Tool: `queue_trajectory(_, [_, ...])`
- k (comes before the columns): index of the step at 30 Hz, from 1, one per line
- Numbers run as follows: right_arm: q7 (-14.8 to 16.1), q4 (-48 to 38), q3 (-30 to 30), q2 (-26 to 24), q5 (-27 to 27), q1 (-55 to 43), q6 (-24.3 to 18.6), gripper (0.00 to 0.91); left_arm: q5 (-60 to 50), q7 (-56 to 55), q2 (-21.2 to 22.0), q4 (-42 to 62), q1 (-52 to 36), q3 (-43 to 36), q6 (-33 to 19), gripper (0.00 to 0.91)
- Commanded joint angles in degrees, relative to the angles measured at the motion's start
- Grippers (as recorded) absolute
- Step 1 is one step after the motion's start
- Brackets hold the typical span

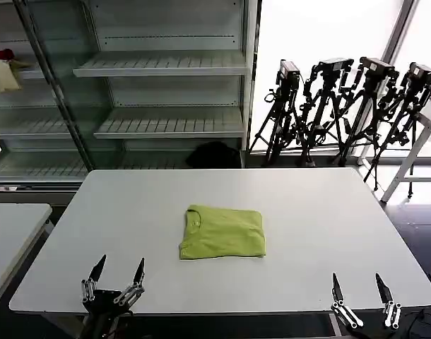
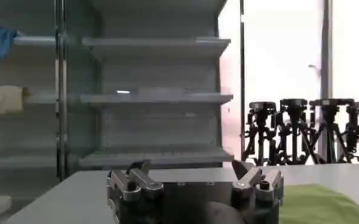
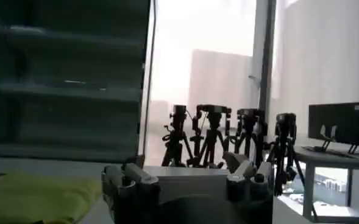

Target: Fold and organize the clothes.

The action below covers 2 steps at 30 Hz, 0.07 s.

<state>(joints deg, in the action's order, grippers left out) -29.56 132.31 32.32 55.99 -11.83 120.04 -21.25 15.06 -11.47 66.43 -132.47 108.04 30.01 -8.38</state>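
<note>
- We saw the T-shirt [image 1: 222, 232] lying folded into a compact rectangle near the middle of the white table [image 1: 314, 212], its ribbed collar at the far left corner of the fold.
- Our left gripper [image 1: 118, 272] hung at the near edge of the table, towards the near left corner, its two fingers spread apart and holding nothing; the T-shirt lay well apart from it, farther in and to its right.
- Our right gripper [image 1: 358, 285] hung at the near edge towards the near right corner, fingers likewise apart and empty, with the T-shirt well away, farther in and to its left.
- In the left wrist view the green cloth [image 2: 325, 204] showed low beside the gripper [image 2: 194, 176]; in the right wrist view it [image 3: 36, 196] lay beyond the gripper [image 3: 188, 173] on the other side.
- Bare table surrounded the T-shirt on all four sides, widest towards the left and right edges.
- Beyond the far edge stood shelving [image 1: 159, 92] and a row of tripods [image 1: 343, 106].
</note>
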Motion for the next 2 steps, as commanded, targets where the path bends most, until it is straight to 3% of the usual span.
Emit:
queue_trajectory(1, [-0.22,-0.23,-0.32,0.09,-0.06,-0.24,0.06,0.907,-0.04,-0.02,0.02,0.03,0.09,0.03,-0.02,0.907])
queue_trajectory(2, [-0.14,-0.23,-0.38,0.10,-0.06,-0.27,0.10,0.907,-0.05,-0.03,0.02,0.00,0.09,0.07,-0.01,0.907])
